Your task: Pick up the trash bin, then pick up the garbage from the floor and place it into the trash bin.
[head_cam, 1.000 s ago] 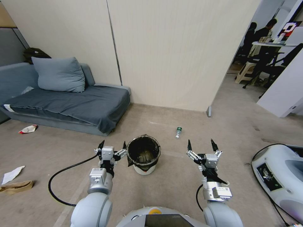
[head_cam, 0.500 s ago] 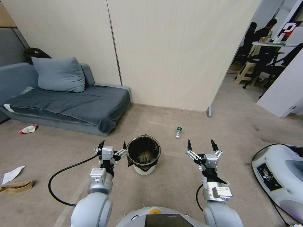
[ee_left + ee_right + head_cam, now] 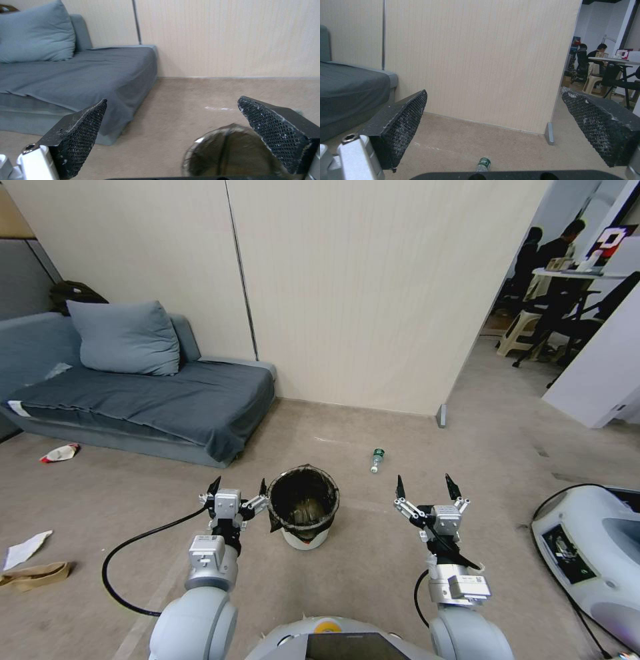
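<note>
My left hand [image 3: 238, 489] hangs low in front of me, its two black fingers [image 3: 81, 136] spread wide apart with nothing between them. Its inner fingertip sits just beside the rim of the trash bin [image 3: 304, 507], at the bin's 9 o'clock; I cannot tell whether it touches the black liner folded over that rim. From my left wrist the bin [image 3: 230, 152] shows as a round dark mouth close under the far finger.

My right hand [image 3: 427, 488] is held at about the same height, off at the bin's 3 o'clock and well apart from it, fingers [image 3: 400, 130] likewise splayed open and holding nothing.

The bin stands upright on the beige floor [image 3: 373, 553], straight ahead at my 12 o'clock between my two hands, nearer the left one. A small plastic bottle [image 3: 377, 460] with a green label lies on its side beyond the right hand, at about the bin's 1 o'clock; my right wrist sees it [image 3: 482, 165] on the floor between the fingers.

The garbage lies far out at my 9 to 10 o'clock: a red-and-white wrapper [image 3: 60, 453] beside the foot of the grey sofa [image 3: 167, 400], a white paper scrap [image 3: 25, 549] nearer me, and a brown paper bag [image 3: 35, 575] just beside that scrap. A black cable [image 3: 133, 560] loops over the floor by my left arm.
</note>
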`<state>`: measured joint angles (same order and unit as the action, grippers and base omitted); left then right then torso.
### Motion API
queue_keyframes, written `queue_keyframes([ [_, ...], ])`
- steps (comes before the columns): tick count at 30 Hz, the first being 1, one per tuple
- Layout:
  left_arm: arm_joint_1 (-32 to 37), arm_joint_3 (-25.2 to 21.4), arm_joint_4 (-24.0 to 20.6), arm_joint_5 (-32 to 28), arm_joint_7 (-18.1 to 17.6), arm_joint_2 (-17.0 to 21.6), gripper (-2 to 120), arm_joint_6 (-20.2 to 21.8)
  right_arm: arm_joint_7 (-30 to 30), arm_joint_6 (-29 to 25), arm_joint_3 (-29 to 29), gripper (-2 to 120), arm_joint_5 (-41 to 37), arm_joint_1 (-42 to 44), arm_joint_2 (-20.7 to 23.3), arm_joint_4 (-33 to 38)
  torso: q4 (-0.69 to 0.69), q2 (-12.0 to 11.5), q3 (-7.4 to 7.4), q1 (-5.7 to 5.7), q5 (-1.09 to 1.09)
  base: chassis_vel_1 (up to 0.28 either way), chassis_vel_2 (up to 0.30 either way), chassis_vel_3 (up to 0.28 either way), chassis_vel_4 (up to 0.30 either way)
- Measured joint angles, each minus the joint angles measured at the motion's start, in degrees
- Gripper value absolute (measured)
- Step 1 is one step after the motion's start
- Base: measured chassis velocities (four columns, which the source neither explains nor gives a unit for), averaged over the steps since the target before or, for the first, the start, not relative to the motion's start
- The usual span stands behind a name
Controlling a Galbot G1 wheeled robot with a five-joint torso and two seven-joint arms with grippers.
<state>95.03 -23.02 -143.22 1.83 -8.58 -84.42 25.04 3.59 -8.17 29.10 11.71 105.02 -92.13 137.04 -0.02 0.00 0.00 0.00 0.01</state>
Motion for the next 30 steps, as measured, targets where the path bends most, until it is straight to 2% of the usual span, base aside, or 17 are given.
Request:
queue_keyframes([
  [18, -0.51, 1.61, 2.13, -1.02, 0.88, 0.53, 100, -1.05, 0.0, 0.0, 0.0, 100, 0.0, 0.0, 0.0, 0.0, 0.03, 0.0, 0.0, 0.0, 0.0, 0.0, 0.0, 0.0, 0.0],
  [21, -2.51, 1.67, 3.77, -7.49, 1.04, 2.26, 100, 1.34, 0.0, 0.0, 0.0, 100, 0.0, 0.0, 0.0, 0.0, 0.02, 0.0, 0.0, 0.0, -0.01, 0.0, 0.0, 0.0, 0.0],
  [23, -3.03, 1.64, 4.22, -9.17, 0.86, 2.74, 100, 2.16, 0.0, 0.0, 0.0, 100, 0.0, 0.0, 0.0, 0.0, 0.02, 0.0, 0.0, 0.0, -0.01, 0.0, 0.0, 0.0, 0.0],
  [26, -5.74, 0.75, 7.5, -16.3, 0.11, 4.92, 100, 4.45, 0.0, 0.0, 0.0, 100, 0.0, 0.0, -0.01, 0.0, 0.01, 0.0, 0.0, 0.0, -0.02, 0.0, 0.0, 0.0, 0.0],
  [30, -7.98, 0.34, 10.56, -20.55, -0.4, 6.31, 100, 5.24, 0.0, 0.0, 0.0, 100, 0.0, 0.0, 0.0, 0.0, 0.01, 0.0, -0.01, 0.0, -0.01, 0.0, 0.0, 0.0, 0.0],
])
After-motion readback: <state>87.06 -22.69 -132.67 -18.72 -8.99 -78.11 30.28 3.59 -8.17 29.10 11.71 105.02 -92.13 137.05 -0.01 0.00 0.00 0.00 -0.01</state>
